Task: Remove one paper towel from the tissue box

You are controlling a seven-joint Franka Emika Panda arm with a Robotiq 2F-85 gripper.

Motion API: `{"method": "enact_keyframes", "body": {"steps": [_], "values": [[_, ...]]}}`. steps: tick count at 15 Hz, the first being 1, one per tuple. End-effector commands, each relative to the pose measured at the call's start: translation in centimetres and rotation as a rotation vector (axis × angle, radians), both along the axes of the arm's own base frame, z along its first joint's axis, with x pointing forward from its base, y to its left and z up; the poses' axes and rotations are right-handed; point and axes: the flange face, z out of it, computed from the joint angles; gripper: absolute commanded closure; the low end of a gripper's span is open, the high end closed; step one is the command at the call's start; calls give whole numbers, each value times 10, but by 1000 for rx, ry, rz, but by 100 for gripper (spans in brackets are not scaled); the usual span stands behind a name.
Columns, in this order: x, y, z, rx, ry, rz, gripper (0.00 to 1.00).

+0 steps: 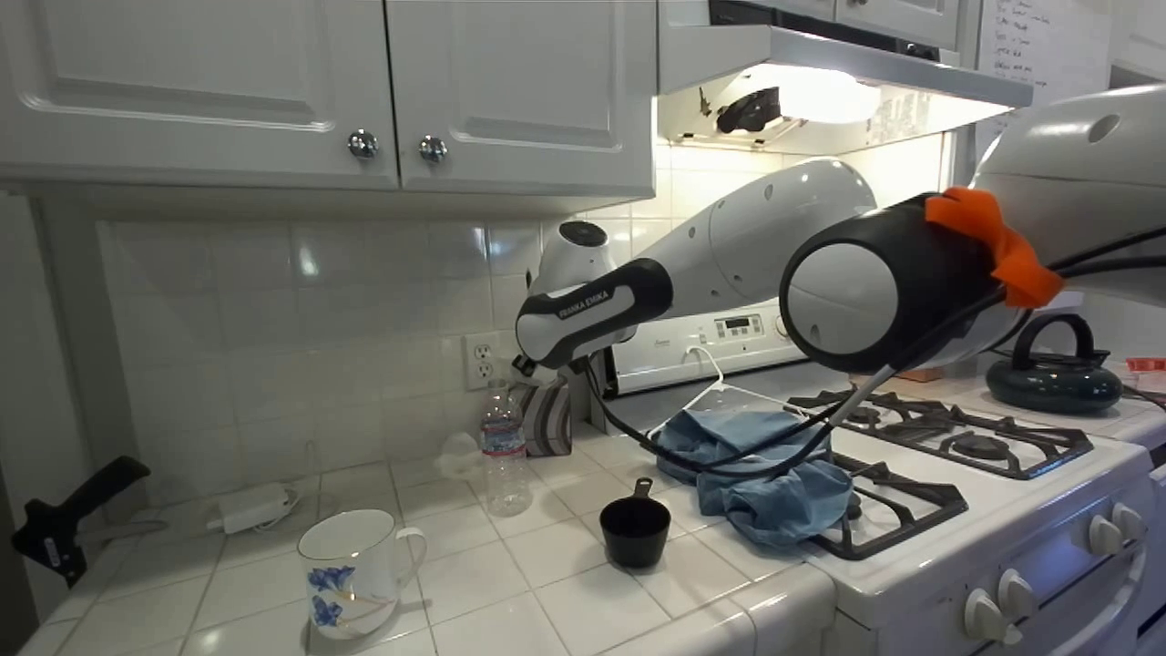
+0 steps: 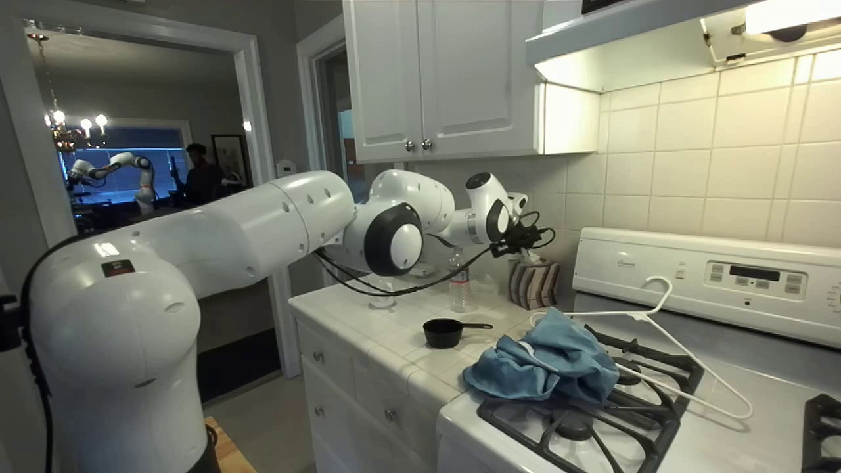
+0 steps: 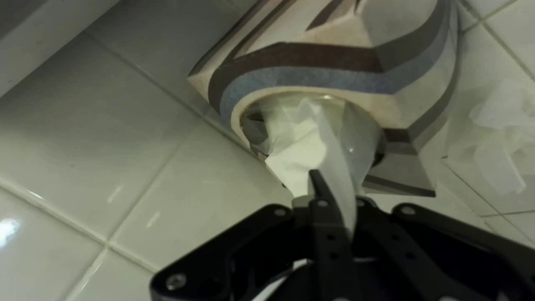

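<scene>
- Tool (image 3: 336,196), foreground of the wrist view: fingers apparently clamped on a white tissue (image 3: 311,152).
- Tissue position: upper part between the fingers, lower part within the oval opening of the striped tissue box (image 3: 326,75).
- Box: upright on the tiled table (image 2: 407,328), just below the tool.
- Progress, by judgement: grasp achieved; pulling the sheet clear of the box remains.
</scene>
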Motion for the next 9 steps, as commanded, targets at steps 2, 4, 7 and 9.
{"method": "enact_keyframes", "body": {"steps": [2,4,7,9], "values": [[-2,14,-20,-28,-5,-34,100],[-3,20,-27,-48,-2,-42,100],[-4,26,-33,-79,-17,-21,100],[-6,23,-37,-85,-40,-7,100]]}}
